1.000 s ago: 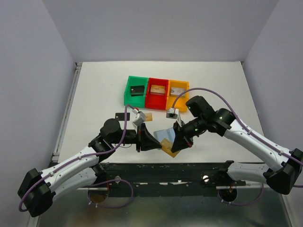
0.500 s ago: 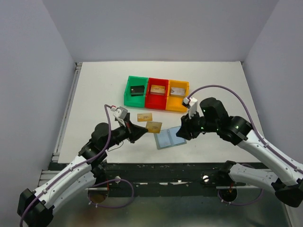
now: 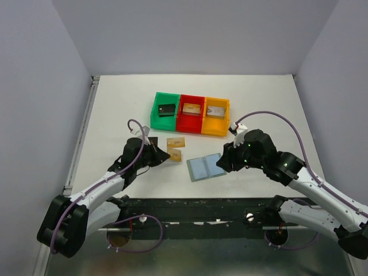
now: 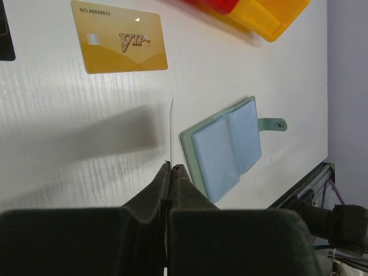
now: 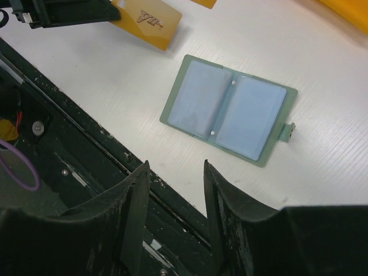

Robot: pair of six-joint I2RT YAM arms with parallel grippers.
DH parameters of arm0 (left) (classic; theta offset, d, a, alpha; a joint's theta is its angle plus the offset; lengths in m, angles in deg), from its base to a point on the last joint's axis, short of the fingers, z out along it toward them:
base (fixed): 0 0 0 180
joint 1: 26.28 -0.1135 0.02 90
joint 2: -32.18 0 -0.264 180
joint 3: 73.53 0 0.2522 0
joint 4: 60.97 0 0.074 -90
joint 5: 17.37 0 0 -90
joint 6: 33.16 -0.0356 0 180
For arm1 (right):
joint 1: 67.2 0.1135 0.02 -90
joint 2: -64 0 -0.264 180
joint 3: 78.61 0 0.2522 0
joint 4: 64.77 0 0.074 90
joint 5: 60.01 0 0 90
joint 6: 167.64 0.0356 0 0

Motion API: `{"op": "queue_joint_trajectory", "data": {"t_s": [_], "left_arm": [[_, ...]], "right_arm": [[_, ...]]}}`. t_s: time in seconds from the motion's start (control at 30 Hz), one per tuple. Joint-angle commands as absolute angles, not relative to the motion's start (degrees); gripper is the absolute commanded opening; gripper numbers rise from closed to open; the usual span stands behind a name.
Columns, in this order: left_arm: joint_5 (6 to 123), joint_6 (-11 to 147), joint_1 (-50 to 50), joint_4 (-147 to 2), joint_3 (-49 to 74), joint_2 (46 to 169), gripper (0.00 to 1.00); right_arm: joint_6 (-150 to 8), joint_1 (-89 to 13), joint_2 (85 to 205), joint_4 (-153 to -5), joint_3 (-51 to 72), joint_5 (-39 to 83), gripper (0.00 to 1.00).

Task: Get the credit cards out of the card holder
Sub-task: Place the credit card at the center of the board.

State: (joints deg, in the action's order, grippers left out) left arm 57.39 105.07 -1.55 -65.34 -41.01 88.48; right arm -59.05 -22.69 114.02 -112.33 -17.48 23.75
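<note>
My left gripper (image 4: 171, 168) is pinched tight on one golden card (image 3: 174, 154). In the left wrist view I see that card only edge-on, a thin pale line standing up from my closed fingertips (image 4: 162, 183) above the white table (image 3: 115, 109). From the right wrist view its printed gold face shows, tilted and lifted off the surface. A second golden card (image 4: 119, 36) lies flat on the table just beyond the one I hold, print side up. At the far left edge of the left wrist view lies the corner of a black card (image 4: 4, 34). The card holder (image 3: 206, 167) lies open and flat near the front edge of the table, between my two arms, its light blue inside facing up and its small strap tab (image 4: 273, 124) sticking out to one side. I can make out no card in its blue pockets. My right gripper (image 5: 175, 169) hangs just beside the holder with its fingers (image 5: 137, 195) set well apart, gripping nothing and not touching the holder. Farther back stand a green bin (image 3: 156, 109), a red bin (image 3: 183, 119) and a yellow bin (image 3: 225, 115) in a row, touching side to side, each with a small card-like thing inside.
</note>
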Motion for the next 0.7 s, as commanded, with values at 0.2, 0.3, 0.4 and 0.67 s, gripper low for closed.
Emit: {"op": "queue_joint_trajectory", "data": {"t_s": [0.2,0.3,0.4,0.67], "left_arm": [[56.2,108.9,-2.3,-53.0,-42.5,96.9,0.0],[55.7,110.0,-2.4,-50.2,-42.9,99.1,0.0],[55.2,110.9,-2.4,-48.0,-43.1,101.7,0.0],[55.3,112.3,-2.4,-45.7,-42.0,107.1,0.0]], "right_arm": [[-56.7,-22.8,113.7,-108.6,-20.6,23.1,0.51],[-56.7,-22.8,113.8,-108.5,-21.0,23.0,0.51],[-56.5,-22.8,113.3,-108.3,-21.3,23.1,0.51],[-56.4,-22.8,112.3,-108.6,-22.4,23.6,0.51]]}}
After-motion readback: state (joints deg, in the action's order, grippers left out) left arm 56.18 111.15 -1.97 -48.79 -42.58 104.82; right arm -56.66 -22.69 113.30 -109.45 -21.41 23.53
